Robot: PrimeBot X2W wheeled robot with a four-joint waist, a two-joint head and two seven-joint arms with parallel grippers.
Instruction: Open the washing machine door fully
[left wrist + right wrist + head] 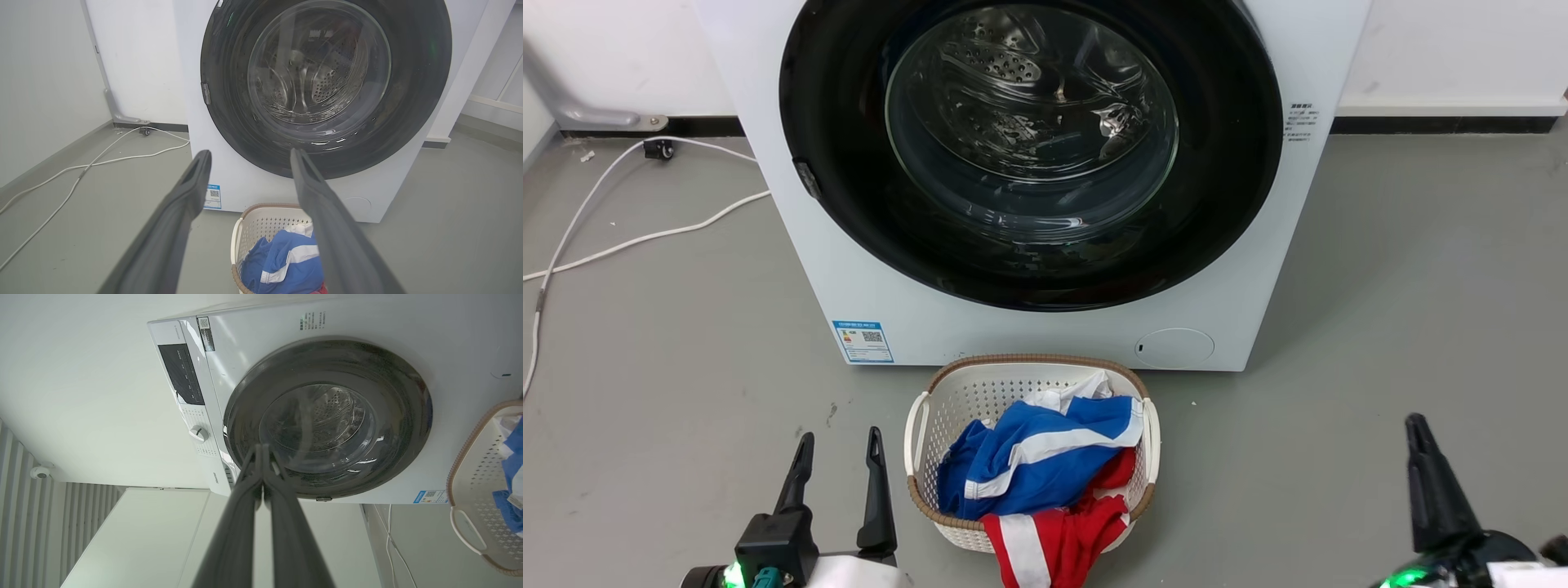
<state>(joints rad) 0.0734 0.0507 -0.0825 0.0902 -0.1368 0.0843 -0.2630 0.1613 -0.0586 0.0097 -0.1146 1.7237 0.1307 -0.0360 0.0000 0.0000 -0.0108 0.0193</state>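
The washing machine door (1225, 163) is a big glossy black disc with a clear glass centre, lying flat against the white machine front, so it is closed. A small latch handle (806, 179) sits on its left rim. The same door (421, 65) faces the left wrist camera, and in the right wrist view the door (404, 416) appears rotated sideways. My left gripper (840, 445) is open at the lower left, well short of the machine. My right gripper (1418, 431) is low at the right, and the right wrist view shows its fingers (261, 457) pressed together with nothing held.
A white laundry basket (919, 425) holding blue and red clothes stands on the floor right in front of the machine, between my grippers. White cables (629, 241) trail across the grey floor at the left. A wall runs behind the machine.
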